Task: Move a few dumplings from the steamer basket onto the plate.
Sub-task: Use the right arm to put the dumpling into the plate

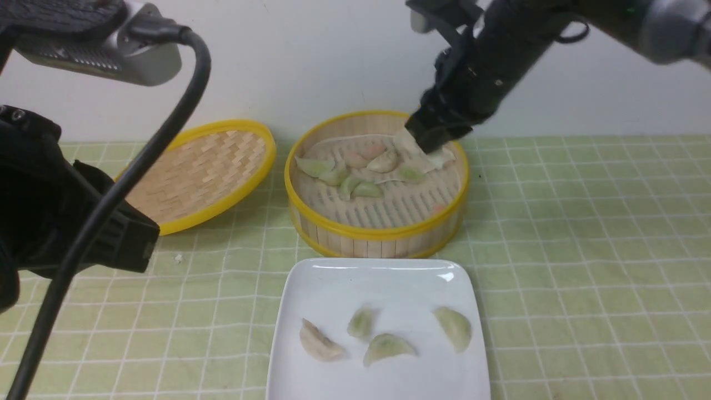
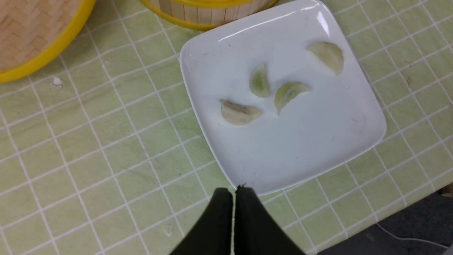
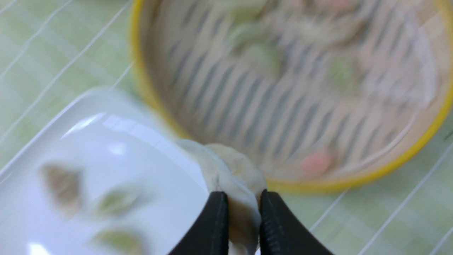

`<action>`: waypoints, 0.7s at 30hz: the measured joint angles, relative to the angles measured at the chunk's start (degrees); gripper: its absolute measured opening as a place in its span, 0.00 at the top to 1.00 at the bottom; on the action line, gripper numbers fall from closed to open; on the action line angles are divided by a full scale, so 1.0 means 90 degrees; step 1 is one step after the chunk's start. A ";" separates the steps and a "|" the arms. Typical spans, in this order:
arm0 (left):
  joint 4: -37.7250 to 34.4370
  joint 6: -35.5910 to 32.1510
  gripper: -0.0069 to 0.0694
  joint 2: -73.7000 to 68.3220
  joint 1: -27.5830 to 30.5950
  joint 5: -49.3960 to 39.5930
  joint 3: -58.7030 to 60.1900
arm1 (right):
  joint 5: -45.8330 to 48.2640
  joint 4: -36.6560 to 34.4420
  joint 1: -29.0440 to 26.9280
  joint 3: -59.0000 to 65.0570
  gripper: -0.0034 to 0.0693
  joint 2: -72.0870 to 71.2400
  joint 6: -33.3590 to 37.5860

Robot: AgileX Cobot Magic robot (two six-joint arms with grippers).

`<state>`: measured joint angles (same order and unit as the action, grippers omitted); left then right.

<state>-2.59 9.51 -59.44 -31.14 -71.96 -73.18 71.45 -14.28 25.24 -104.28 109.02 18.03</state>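
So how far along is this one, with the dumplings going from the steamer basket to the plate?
Done: four dumplings lie on the plate. In hand: the right gripper, at the steamer basket, is shut on a cream dumpling. To do: carrying that one to the plate; several more dumplings sit in the basket. The left gripper is shut and empty.

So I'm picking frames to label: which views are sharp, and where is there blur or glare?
Right wrist view: motion-blurred, steamer basket and plate smeared; only the fingers and the gripped dumpling read clearly. Left wrist view: sharp, glare streaks on the plate's rim. Front view: mostly sharp, small highlight at the plate's far corner.
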 joint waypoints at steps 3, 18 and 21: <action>0.0000 -0.0007 0.92 0.0000 0.0000 0.0000 0.0005 | -0.0269 -0.0402 0.0000 0.1573 0.83 -0.0758 0.0000; -0.0288 -0.0013 0.92 0.0012 0.0000 0.0000 0.0005 | -0.2156 -0.1427 0.0000 0.3272 0.50 -0.0078 0.0000; -0.0288 -0.0013 0.92 0.0019 0.0000 0.0000 0.0005 | -0.1880 -0.1427 0.0000 0.3054 0.37 -0.0121 -0.0008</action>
<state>-5.18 9.39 -59.27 -31.14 -71.96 -73.13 54.53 -27.12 25.24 -76.80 107.93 17.95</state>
